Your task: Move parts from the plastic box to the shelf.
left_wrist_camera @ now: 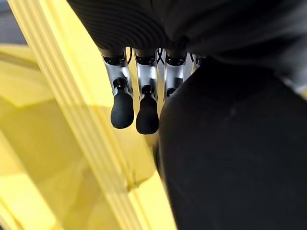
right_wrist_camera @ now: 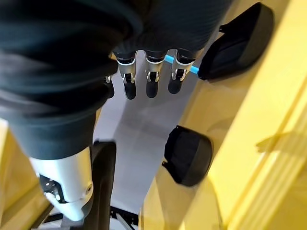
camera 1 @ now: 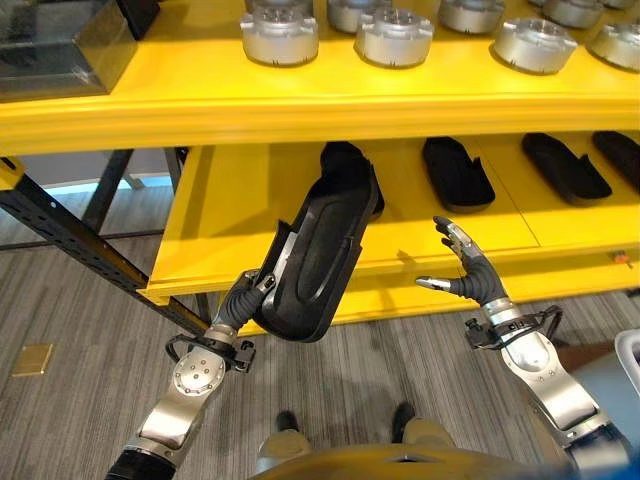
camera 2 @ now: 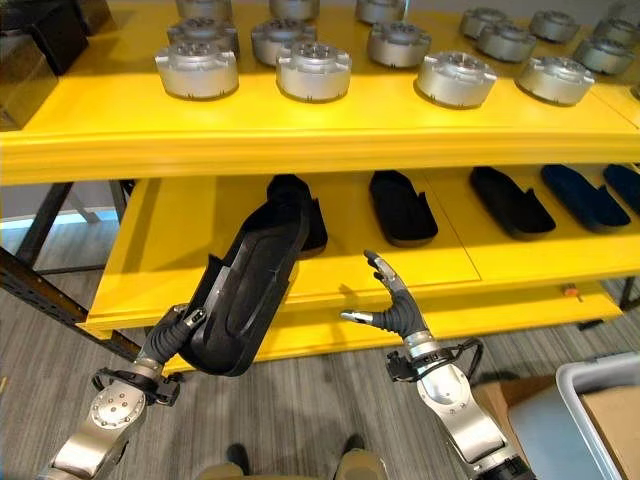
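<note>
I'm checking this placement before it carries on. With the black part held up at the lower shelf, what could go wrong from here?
1. The left hand grips the long black part only at its lower end, so it might tip or slip out.
2. Its upper end overlaps a black part already lying on the lower shelf, in both eye views, and could knock it.
3. The open right hand hovers empty by the shelf edge and may bump it.

the black part (camera 1: 318,262) covers the left hand's (camera 1: 243,296) fingers and part of another black part (camera 1: 347,163) behind it on the lower shelf (camera 1: 230,215). the grey box (camera 2: 590,415) is cut off at the lower right corner.
</note>
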{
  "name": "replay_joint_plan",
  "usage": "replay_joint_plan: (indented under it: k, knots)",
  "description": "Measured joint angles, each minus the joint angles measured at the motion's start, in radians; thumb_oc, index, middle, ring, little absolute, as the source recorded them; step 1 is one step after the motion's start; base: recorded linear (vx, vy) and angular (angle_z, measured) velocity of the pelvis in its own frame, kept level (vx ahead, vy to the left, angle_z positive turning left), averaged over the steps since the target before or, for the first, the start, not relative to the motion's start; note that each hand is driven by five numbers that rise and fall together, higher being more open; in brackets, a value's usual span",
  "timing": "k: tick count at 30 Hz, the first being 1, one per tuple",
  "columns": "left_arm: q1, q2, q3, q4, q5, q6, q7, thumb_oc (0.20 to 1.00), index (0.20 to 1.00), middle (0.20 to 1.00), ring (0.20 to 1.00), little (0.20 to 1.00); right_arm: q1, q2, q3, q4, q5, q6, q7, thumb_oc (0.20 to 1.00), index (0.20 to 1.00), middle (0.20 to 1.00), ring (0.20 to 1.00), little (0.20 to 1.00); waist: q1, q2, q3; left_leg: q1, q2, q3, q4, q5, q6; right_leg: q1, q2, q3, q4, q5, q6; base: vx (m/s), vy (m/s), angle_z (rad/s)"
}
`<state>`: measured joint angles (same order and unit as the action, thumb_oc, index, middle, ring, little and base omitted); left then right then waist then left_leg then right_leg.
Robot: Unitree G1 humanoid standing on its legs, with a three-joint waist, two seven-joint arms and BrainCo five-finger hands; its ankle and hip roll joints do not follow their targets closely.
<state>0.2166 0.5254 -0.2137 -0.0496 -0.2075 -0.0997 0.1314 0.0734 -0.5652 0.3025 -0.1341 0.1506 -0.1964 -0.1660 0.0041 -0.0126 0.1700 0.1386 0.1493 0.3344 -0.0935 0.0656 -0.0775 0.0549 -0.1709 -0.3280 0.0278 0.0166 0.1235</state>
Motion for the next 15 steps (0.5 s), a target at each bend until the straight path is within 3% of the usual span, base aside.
replay_joint_plan:
  k: [2,15]
  knots:
    - [-0.002,-0.018,0.0,0.0,0.0,0.001,0.007,0.2,0.2,0.2,0.2,0.2,0.001,-0.002,-0.004,0.004,0.0,0.0,0.003,1.0,1.0,1.0,1.0,1.0,0.004,0.02,-0.004,0.006,0.002,-0.002,0.012,0.0,0.0,0.05,0.011,-0.019,-0.06,0.019,-0.003,0.21,-0.108,0.17]
    - [-0.006,-0.042,0.001,0.0,-0.019,0.01,0.039,0.2,0.2,0.2,0.2,0.2,-0.012,-0.004,-0.002,0.036,-0.039,-0.009,-0.013,1.0,1.0,1.0,1.0,1.0,0.026,0.016,-0.004,-0.023,0.024,0.015,0.119,-0.027,0.006,0.098,0.024,-0.041,-0.099,0.001,-0.01,0.14,-0.135,0.05]
